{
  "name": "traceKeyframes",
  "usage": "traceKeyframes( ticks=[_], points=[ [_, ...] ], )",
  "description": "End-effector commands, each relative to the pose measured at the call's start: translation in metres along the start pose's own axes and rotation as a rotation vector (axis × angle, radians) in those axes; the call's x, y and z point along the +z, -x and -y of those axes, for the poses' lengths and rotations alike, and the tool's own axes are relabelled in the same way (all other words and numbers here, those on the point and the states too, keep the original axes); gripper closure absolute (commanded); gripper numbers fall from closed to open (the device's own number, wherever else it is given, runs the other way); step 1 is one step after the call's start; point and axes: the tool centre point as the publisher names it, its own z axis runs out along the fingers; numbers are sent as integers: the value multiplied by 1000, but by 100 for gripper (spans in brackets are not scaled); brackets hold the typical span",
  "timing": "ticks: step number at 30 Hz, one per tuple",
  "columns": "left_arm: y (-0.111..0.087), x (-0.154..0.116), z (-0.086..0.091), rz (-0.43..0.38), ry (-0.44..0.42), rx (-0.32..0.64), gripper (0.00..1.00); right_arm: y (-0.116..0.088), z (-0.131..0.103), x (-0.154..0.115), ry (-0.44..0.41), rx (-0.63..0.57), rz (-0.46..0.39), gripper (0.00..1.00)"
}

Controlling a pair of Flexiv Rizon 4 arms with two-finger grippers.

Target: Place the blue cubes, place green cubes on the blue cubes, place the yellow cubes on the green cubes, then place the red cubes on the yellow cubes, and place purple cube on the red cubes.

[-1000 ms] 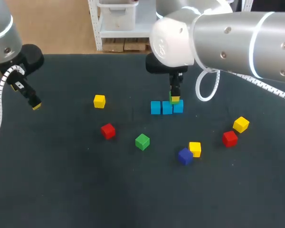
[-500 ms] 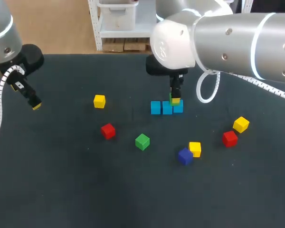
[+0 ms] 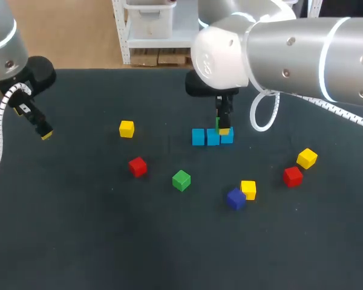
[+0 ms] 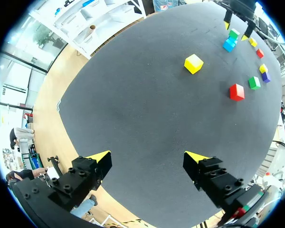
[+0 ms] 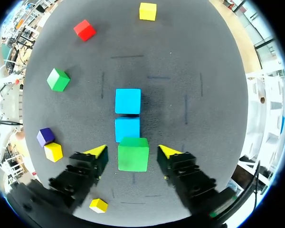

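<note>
Even, bright light; the cubes (image 3: 181,180) cast faint shadows.

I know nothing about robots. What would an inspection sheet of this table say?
Surface: dark table, flat.
Job's things: three blue cubes in a row; stacked green cube on the end one; loose green cube, three yellow cubes, two red cubes, purple cube beside a yellow one.
Clutter: nothing seen.
Grippers: left gripper open, empty; right gripper open, astride the stacked green cube, gaps either side.
Cables: white coiled cable on left arm; white loop by right arm.
Surroundings: nothing seen reaching over the table.
</note>
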Motion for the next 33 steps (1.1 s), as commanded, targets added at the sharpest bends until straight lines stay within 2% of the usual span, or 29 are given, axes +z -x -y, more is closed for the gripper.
traceKeyframes(
  ticks=[1,5,6,7,8,14,18,22,33],
  points=[
    [1,0,0,-2,0,-1,0,-2,-3,-1,-7,3,10,0],
    [1,0,0,-2,0,-1,0,-2,-2,-2,-8,9,22,0],
    [1,0,0,-2,0,-1,0,-2,-3,-2,-7,11,25,4],
    [1,0,0,-2,0,-1,0,-2,-3,-2,-7,11,26,18],
    [1,0,0,-2,0,-1,0,-2,-3,-2,-8,11,26,52],
    [1,0,0,-2,0,-1,0,-2,-4,-2,-5,5,26,71],
    [1,0,0,-2,0,-1,0,-2,-4,-1,-4,4,26,92],
    [1,0,0,-2,0,-1,0,-2,-5,-1,-5,-1,26,100],
    [1,0,0,-2,0,-1,0,-1,-7,-2,-7,-10,30,100]
  ],
)
